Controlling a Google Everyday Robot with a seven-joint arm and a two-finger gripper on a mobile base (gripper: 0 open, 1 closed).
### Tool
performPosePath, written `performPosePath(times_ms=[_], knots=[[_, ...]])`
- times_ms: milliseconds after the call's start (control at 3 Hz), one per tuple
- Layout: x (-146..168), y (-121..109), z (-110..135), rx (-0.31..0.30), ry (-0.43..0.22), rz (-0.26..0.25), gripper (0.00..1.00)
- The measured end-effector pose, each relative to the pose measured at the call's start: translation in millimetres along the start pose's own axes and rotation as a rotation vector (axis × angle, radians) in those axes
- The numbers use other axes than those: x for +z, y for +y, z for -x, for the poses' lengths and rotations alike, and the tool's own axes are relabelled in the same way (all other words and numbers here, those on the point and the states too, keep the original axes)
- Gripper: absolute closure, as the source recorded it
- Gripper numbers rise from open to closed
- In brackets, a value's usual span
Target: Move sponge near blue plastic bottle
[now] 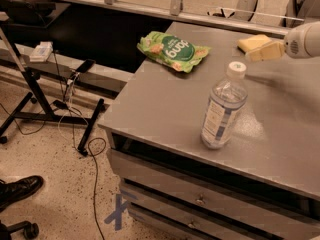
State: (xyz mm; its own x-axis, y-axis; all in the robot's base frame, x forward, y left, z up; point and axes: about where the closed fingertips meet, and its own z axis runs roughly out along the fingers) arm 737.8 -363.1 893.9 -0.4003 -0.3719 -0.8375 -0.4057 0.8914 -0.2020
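One sponge (253, 41), one blue plastic bottle (222, 109), one snack bag (173, 50); gripper (256, 54) beside sponge, holding nothing.

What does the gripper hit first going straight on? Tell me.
Probably the sponge, just off the gripper at the far right; depth is unclear. Beyond it lies the green snack bag.

pale yellow soft rectangular sponge (254, 40) | blue plastic bottle (222, 109): white cap, pale blue-white label | green crinkled snack bag (172, 51): white lettering | flat grey surface (160, 109) | cream tool (256, 54): far right, just beside sponge
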Motion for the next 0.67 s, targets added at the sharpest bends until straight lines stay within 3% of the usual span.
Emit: performPosePath(times_ms=[333, 667], knots=[[22, 12, 0, 0.017, 0.005, 0.007, 0.00], [49, 6, 1, 0.028, 0.006, -0.024, 0.00]])
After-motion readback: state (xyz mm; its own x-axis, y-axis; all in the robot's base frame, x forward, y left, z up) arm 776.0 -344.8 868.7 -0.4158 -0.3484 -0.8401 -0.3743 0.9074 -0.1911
